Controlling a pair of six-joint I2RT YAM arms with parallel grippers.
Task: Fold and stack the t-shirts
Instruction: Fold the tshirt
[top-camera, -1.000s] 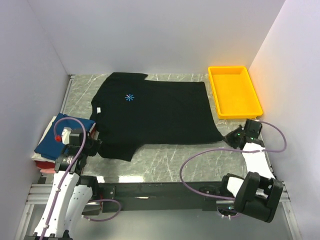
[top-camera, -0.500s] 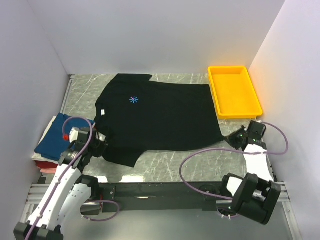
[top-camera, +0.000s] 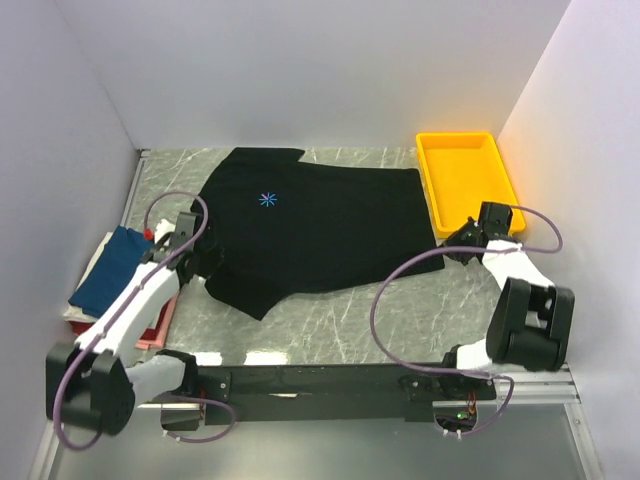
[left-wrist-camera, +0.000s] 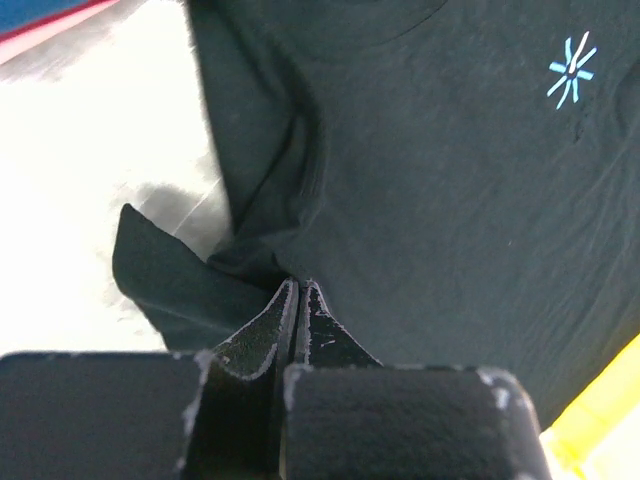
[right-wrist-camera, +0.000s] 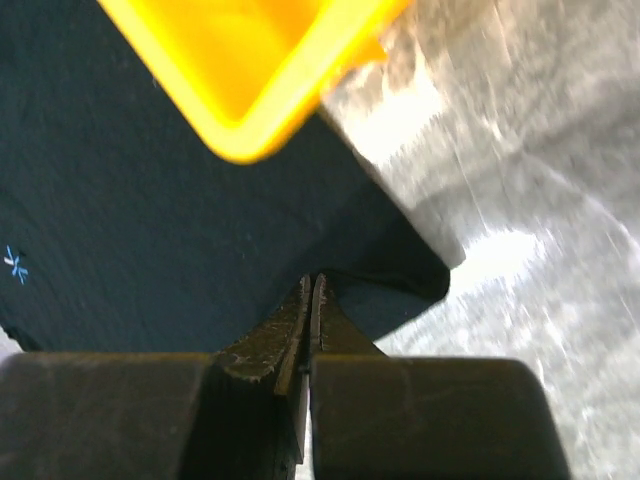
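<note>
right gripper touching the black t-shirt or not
Touching: the right wrist view shows the right gripper shut, pinching a corner of the black t-shirt.

Walls (top-camera: 300, 70): plain white panels at back, left and right.
Counter (top-camera: 330, 320): grey-green marbled surface, glossy, with bright glare patches.
Front edge: black rail (top-camera: 320, 380) along counter.

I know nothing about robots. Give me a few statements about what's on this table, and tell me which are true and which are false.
1. The black cloth t-shirt lies spread open on the marble table. True.
2. The yellow plastic rectangular tray holds a folded shirt. False: the tray is empty.
3. The left pincer and the right pincer are both shut on edges of the black shirt. True.
4. The folded navy-blue t-shirt lies to the right of the black one. False: it lies to its left.
</note>
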